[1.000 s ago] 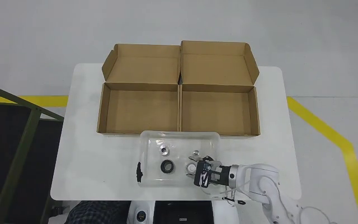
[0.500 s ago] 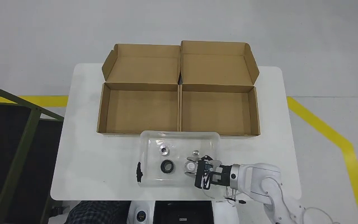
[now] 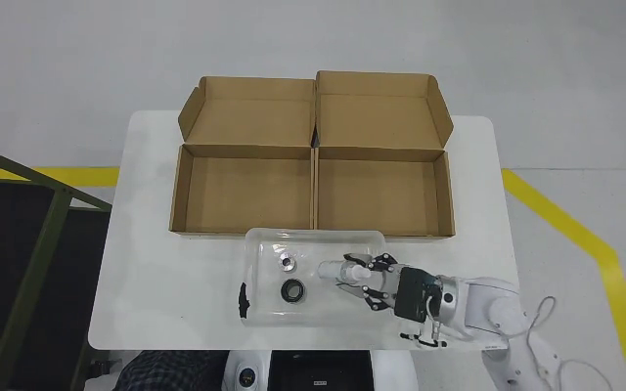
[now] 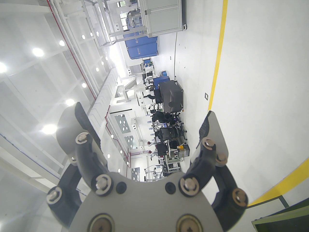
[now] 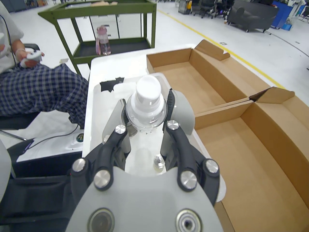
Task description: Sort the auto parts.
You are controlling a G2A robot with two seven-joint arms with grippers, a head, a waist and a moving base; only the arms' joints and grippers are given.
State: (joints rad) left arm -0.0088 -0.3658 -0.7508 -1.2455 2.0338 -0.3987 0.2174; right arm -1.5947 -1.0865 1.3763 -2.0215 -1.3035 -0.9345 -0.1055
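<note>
Item under handling: a small auto part with a white cylindrical cap on a clear plastic base (image 5: 147, 91). It is grasped end-on by the right gripper (image 5: 146, 111), whose jaws are clenched on the clear base, one on each side, with the white cap projecting beyond the fingertips. In the top view the part (image 3: 329, 268) sits at lower centre of the frame, with the right gripper (image 3: 344, 274) lying over the right half of a clear plastic tray (image 3: 313, 233).

Inside the tray, left of the held part, lie a black rubber ring (image 3: 291, 290) and, just above it in the frame, a small silver metal ring (image 3: 286, 262); the two are apart. The right wrist view shows a small silver metal piece (image 5: 158, 160) on the tray floor under the gripper. A black tape patch (image 3: 241, 298) sits on the tray's left edge.

Above the tray in the frame, two open brown cardboard boxes stand side by side and touching, the left box (image 3: 245, 191) and the right box (image 3: 377, 195), lids folded back. All stand on a white table (image 3: 156, 244).

The left gripper (image 4: 144, 115) is released, jaws wide apart with nothing between them, facing the room.
</note>
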